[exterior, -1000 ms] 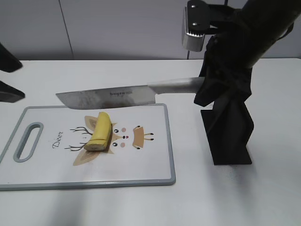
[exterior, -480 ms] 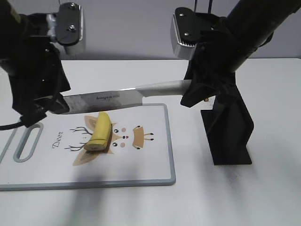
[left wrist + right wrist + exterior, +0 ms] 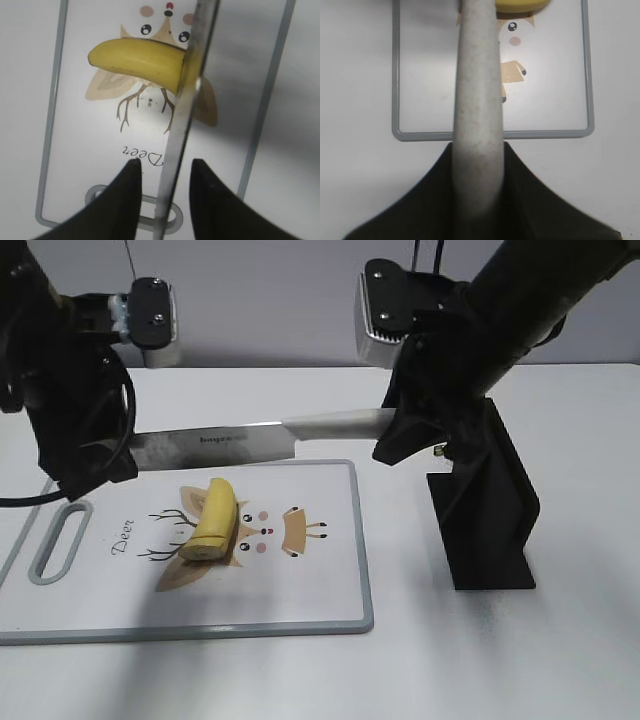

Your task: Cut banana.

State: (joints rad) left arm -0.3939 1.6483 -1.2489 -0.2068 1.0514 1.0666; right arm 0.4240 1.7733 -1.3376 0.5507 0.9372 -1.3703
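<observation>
The banana [image 3: 212, 520] is a short yellow piece lying on the white cutting board [image 3: 330, 580] over its deer print. My right gripper [image 3: 395, 440] is shut on the grey handle of a kitchen knife [image 3: 220, 445] and holds the blade level above the banana. My left gripper [image 3: 98, 465] is at the blade's tip. In the left wrist view the open jaws [image 3: 165, 162] straddle the blade [image 3: 185, 115] without clearly touching it, with the banana [image 3: 135, 60] beyond. In the right wrist view the jaws [image 3: 477, 150] clamp the handle [image 3: 476, 90], and the banana's edge [image 3: 520, 5] shows at the top.
A black knife stand [image 3: 490, 510] sits on the white table right of the board. The board's handle slot [image 3: 60, 540] is at its left end, under my left arm. The board also shows in the left wrist view [image 3: 80, 125] and the right wrist view [image 3: 555, 100].
My left arm came in from the left and settled around the blade's tip. The right arm shifted the knife a little to the left. The banana has not moved.
</observation>
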